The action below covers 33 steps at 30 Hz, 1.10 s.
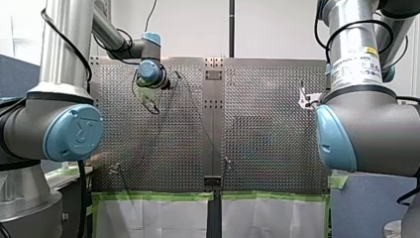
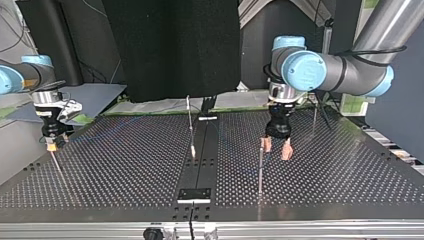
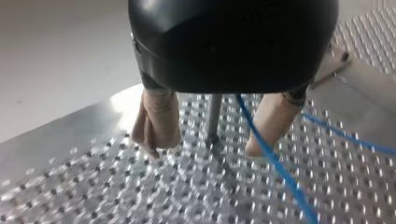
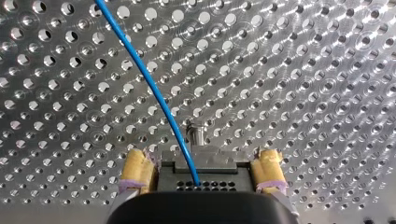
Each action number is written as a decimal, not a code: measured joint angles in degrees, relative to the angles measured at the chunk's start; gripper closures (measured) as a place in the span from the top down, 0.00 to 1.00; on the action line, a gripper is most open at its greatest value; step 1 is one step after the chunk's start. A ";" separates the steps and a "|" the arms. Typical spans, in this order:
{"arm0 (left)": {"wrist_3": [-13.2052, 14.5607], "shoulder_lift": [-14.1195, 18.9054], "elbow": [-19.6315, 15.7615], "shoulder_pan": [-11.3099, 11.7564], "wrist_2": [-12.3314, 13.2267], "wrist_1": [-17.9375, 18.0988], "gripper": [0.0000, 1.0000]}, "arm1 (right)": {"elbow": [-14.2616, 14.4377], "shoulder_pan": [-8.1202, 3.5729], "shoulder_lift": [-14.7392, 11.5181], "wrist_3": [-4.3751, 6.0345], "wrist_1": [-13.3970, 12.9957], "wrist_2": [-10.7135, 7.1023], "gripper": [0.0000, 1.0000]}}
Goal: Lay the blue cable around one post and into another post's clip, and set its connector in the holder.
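Observation:
The blue cable (image 4: 154, 88) runs across the perforated plate and ends in a grey connector block (image 4: 203, 163). My right gripper (image 4: 201, 176) stands open around that block, a yellow pad (image 4: 135, 170) on each side; whether the pads touch it I cannot tell. A short metal stud (image 4: 196, 135) stands just ahead of it. My left gripper (image 3: 205, 149) is open, low over the plate, with a thin post (image 3: 214, 116) between its beige fingers (image 3: 156, 123). The cable (image 3: 275, 163) passes close by its other finger. In the top view my left gripper (image 2: 277, 149) hangs beside a post (image 2: 260, 165).
More thin posts stand on the plate: one near the middle (image 2: 190, 125) and one at the back at the top view's right (image 2: 314, 120). A small flat plate (image 2: 195, 195) sits on the centre seam near the front edge. My right gripper (image 2: 51, 144) is at the plate's left edge in the top view.

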 joint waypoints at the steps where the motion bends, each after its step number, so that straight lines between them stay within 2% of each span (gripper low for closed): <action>1: -0.52 0.01 0.00 -0.05 0.54 0.28 0.98 | 0.00 0.00 0.00 0.00 0.00 0.00 1.00; 5: -2.53 0.29 0.00 -0.16 2.72 0.69 0.98 | 0.00 0.00 0.00 0.00 0.00 0.00 1.00; 10: -2.69 1.17 0.00 -0.18 2.18 0.59 0.98 | 0.00 0.00 0.00 0.00 0.06 0.00 1.00; 22: -1.09 2.09 -0.01 -0.27 1.43 -0.46 0.98 | -0.01 0.00 0.00 0.00 0.08 0.00 1.00; 33: 1.14 4.42 -0.03 -0.60 -0.17 -2.16 0.98 | -0.02 0.00 0.00 0.00 0.07 0.00 1.00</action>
